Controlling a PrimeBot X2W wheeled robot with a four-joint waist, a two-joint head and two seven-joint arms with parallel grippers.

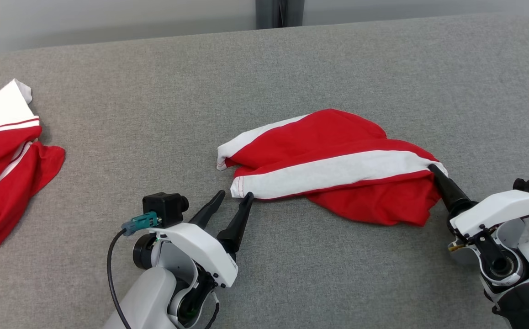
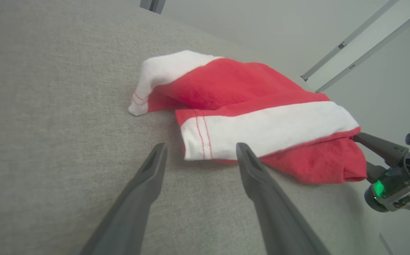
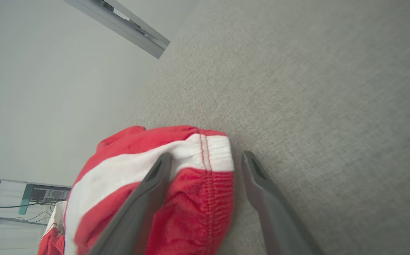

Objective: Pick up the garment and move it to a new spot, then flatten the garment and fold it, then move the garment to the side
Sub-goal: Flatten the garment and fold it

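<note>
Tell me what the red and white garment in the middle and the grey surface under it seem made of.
Garment: probably soft cotton-like jersey, matte; it lies in limp folds with stitched hems. Grey surface: apparently woven upholstery-type fabric, matte, with a fine flecked weave.

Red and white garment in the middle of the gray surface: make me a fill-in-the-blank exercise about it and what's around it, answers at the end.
1. The garment in the middle is red with a ____ band.
2. The left gripper stands at its hemmed corner with jaws ____.
3. The second garment lies at the ____ edge of the head view.
Missing words: white; open; left.
</note>
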